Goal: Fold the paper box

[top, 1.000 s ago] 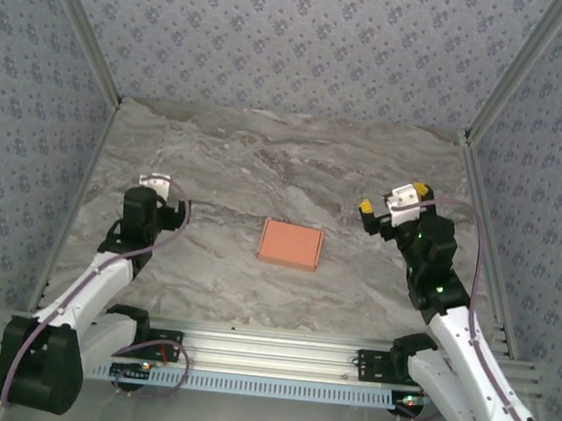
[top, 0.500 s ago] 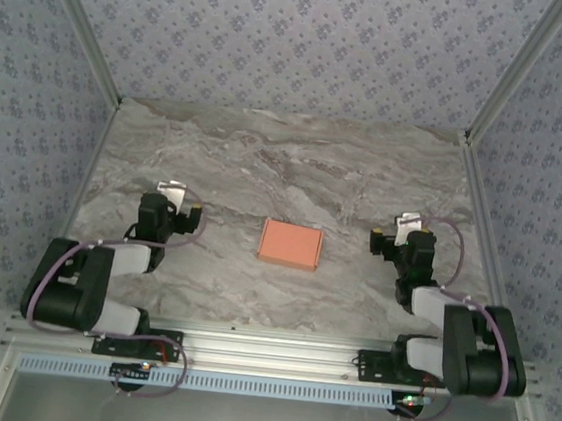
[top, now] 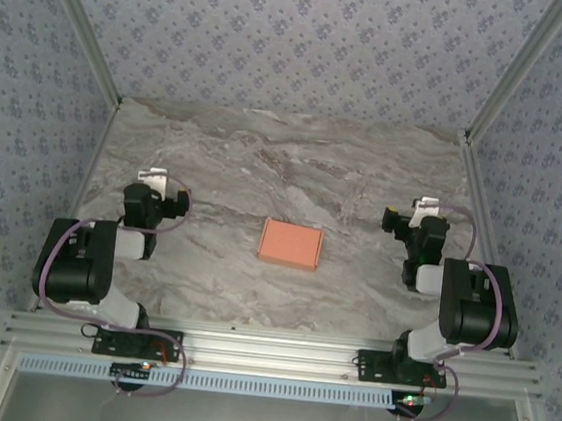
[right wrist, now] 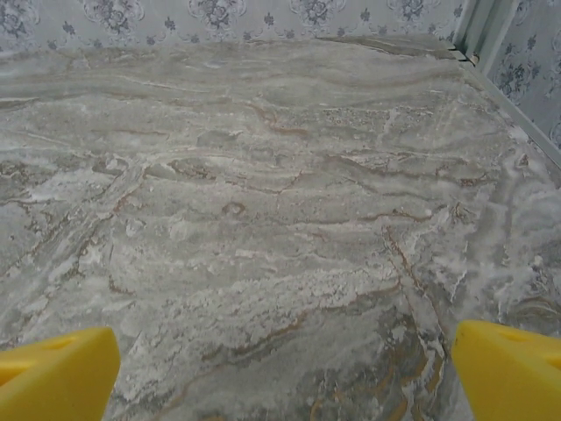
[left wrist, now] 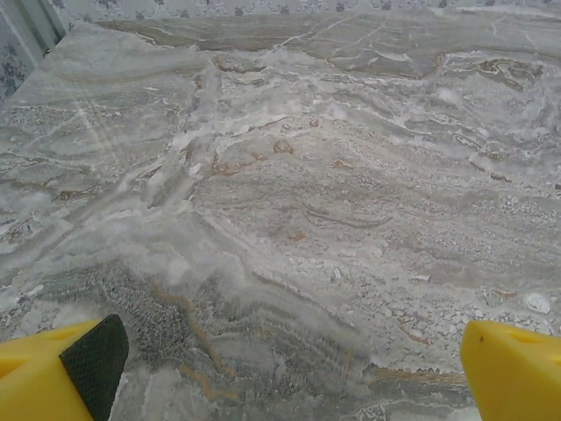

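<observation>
Box in the middle of the tabletop is what the next move turns on. It is orange, flat and rectangular, and it lies between my two hands and a little nearer to my bases than either of them. Its long side runs roughly from 9 to 3 o'clock, with the 3 o'clock end turned slightly toward me.

From my left hand the box lies at about 4 o'clock. From my right hand it lies at about 8 o'clock. Both are well apart from it, and I judge the right a shade nearer, though the gaps are much alike.

Both hands point toward 12 o'clock, so each would have to swing inward and back to meet a short end of the box.

In the wrist views, my left hand and my right hand each have their fingers spread wide, holding nothing, over bare marble.
</observation>
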Motion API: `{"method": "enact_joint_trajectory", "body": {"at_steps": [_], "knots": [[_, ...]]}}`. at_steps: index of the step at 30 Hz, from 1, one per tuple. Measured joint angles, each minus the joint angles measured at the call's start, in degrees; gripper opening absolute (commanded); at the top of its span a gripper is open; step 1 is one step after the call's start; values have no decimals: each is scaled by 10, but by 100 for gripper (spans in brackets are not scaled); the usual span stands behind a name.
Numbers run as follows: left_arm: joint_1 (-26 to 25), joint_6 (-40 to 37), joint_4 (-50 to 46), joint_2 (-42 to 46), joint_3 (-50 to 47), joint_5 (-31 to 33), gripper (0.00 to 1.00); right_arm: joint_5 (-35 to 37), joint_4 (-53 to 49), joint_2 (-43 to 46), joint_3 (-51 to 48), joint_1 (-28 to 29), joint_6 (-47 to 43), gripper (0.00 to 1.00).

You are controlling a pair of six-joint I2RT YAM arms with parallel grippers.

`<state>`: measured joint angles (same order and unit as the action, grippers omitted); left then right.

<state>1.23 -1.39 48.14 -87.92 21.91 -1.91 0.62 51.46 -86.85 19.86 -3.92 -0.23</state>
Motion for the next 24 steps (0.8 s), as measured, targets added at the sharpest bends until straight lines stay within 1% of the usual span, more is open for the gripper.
{"method": "enact_joint_trajectory", "body": {"at_steps": [7, 24], "knots": [[0, 11, -11, 0, 3, 5, 99, -14, -36, 0, 14, 11, -4, 100], [0, 21, -19, 0, 7, 13, 99, -15, -50, 0, 15, 14, -7, 100]]}}
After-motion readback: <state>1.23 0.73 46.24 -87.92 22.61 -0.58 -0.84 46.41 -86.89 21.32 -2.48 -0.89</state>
